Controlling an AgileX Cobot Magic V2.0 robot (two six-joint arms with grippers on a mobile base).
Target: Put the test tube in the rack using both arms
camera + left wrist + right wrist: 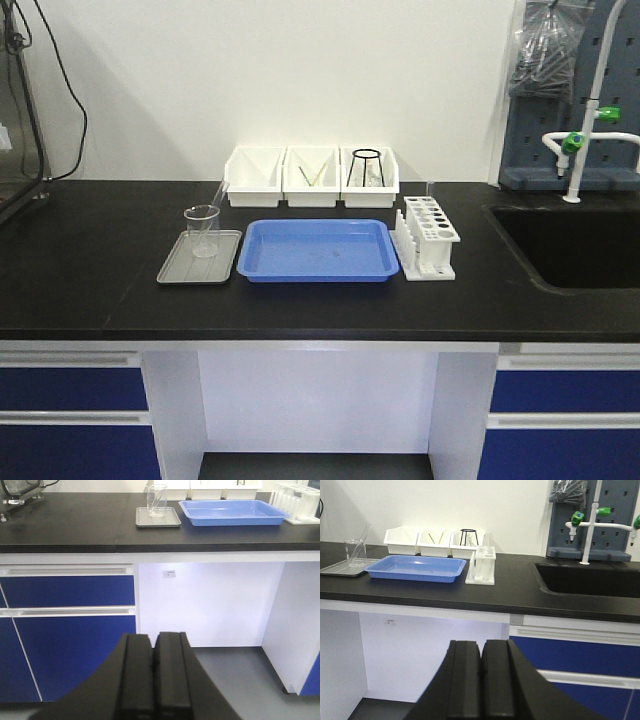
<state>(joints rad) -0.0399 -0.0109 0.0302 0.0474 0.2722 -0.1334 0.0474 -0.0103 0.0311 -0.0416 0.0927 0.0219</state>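
A matte black worktop runs along a plain white wall, with glossy blue drawers under it and an open white knee space in the middle. At the right a dark sink is sunk into it, behind it a white tap with green knobs. Three white plastic bins stand in a row at the far edge. The right one holds a black wire stand. A flat grey metal tray lies at the left and carries a clear glass beaker. The test tube leans inside the beaker, its open rim slanting up to the right past the beaker's lip. Its thin glass is faint against the wall. A shallow blue tray lies just right of the grey one, and the white rack, with round holes and upright pegs, stands at the blue tray's right side. A thin clear tube at the rack's far end is hard to make out. The left gripper and the right gripper hang below worktop level, facing the cabinet front. Each has its boxy black fingers pressed together on nothing, and their bases are cut off by the frame.
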